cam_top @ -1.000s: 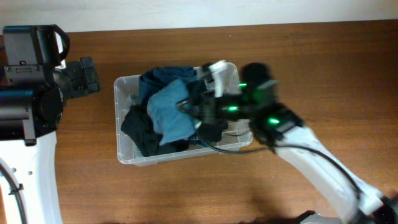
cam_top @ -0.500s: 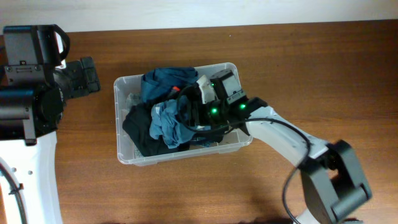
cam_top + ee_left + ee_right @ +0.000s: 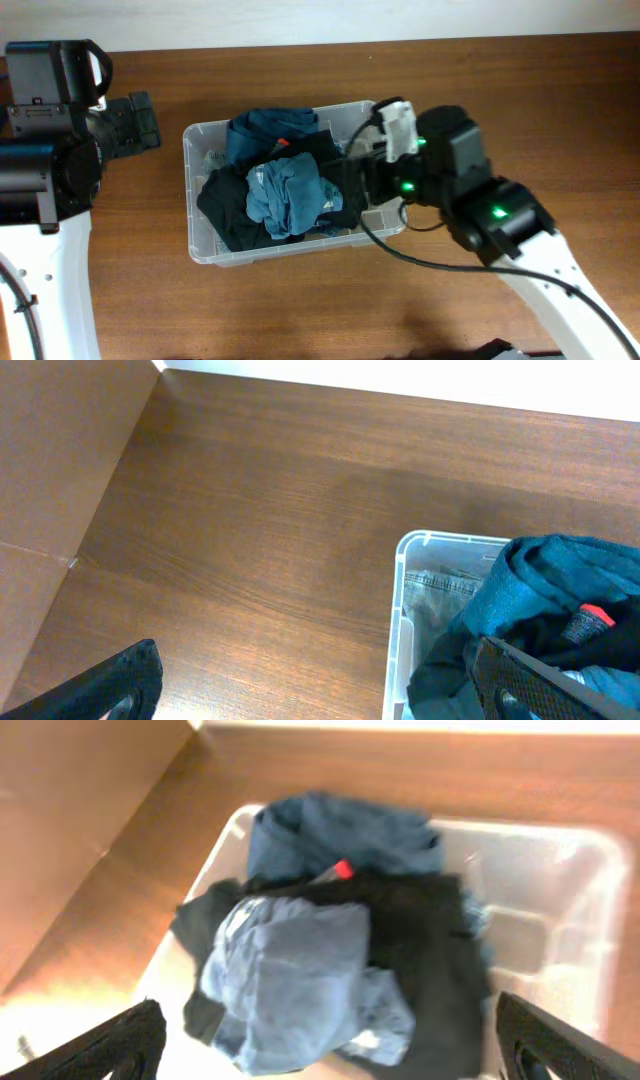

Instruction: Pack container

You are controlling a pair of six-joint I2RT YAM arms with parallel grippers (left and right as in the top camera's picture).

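Left gripper: parked left of the container, jaws spread, holding nothing.
Container: mid-table, heaped with clothes.
Light blue cloth: now lying loose atop the pile, let go.
Right gripper: jaws apart, empty, drawn back toward the right rim; this item looks packed.

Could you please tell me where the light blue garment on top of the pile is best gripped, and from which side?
I would pinch the bunched ridge at the middle of the light blue garment, coming down from above: it lies crumpled on top of the dark clothes, and the container walls block the sides.
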